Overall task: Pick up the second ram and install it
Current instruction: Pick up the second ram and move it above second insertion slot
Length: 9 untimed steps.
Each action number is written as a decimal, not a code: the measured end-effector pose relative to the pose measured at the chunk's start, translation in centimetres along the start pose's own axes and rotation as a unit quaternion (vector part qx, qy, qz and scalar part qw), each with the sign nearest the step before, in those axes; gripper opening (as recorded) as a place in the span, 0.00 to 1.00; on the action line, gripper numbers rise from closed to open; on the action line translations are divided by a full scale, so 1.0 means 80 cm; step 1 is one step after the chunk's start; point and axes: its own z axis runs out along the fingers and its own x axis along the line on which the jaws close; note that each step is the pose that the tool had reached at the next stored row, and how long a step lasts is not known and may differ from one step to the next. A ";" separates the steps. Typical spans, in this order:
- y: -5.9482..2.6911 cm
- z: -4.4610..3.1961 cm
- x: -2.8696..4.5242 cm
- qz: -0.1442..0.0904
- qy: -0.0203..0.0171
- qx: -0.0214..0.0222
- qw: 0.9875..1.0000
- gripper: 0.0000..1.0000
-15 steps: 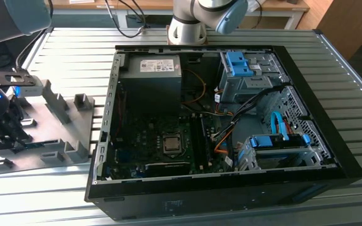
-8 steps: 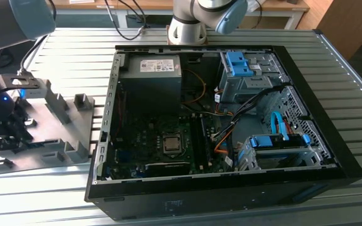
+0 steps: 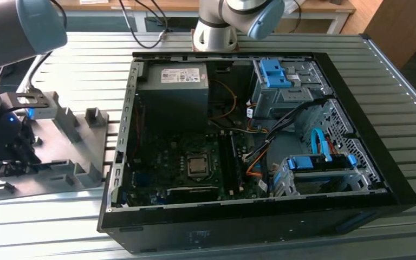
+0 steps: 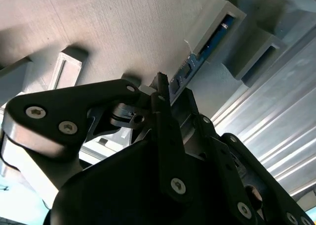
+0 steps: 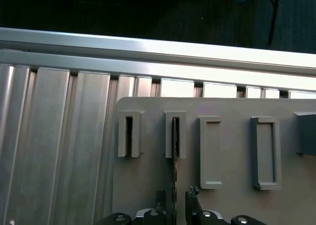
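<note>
The second ram (image 5: pixel 174 165) stands on edge in a slot of the grey tray (image 5: pixel 227 136); in the first wrist view it is a thin dark line. In the second wrist view its blue-green board (image 4: pixel 200 54) runs from the slot block toward the fingers. My gripper (image 5: pixel 175 199) is low over the tray and open, one fingertip (image 5: pixel 161 198) on each side of the stick with small gaps showing. In the exterior view the gripper (image 3: pixel 9 162) sits at the tray's (image 3: pixel 85 162) left end, left of the computer case (image 3: pixel 251 146), and partly hides the stick.
The open case holds a motherboard (image 3: pixel 193 162), a grey power supply (image 3: pixel 175 86), blue drive cages (image 3: pixel 277 73) and loose cables. Other raised slot blocks (image 5: pixel 212 151) stand on the tray. The ribbed metal table (image 5: pixel 54 146) ends at an edge just beyond the tray.
</note>
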 end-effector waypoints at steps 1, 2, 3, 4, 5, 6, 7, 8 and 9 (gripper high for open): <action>0.000 0.0008 0.0000 0.000 0.000 0.000 1.000 0.30; 0.000 0.0008 0.0000 0.000 0.000 0.000 1.000 0.30; 0.000 0.0009 -0.0001 0.000 0.000 0.000 1.000 0.30; 0.000 0.0010 -0.0001 0.000 0.000 0.000 1.000 0.30; 0.000 0.0010 -0.0002 0.000 0.000 0.000 1.000 0.30; 0.000 0.0010 -0.0002 0.000 0.000 0.000 1.000 0.30; 0.000 0.0010 -0.0002 0.000 0.000 0.000 1.000 0.30; 0.000 0.0011 -0.0002 0.000 0.000 0.000 1.000 0.30; 0.000 0.0011 -0.0003 0.000 0.000 0.000 1.000 0.30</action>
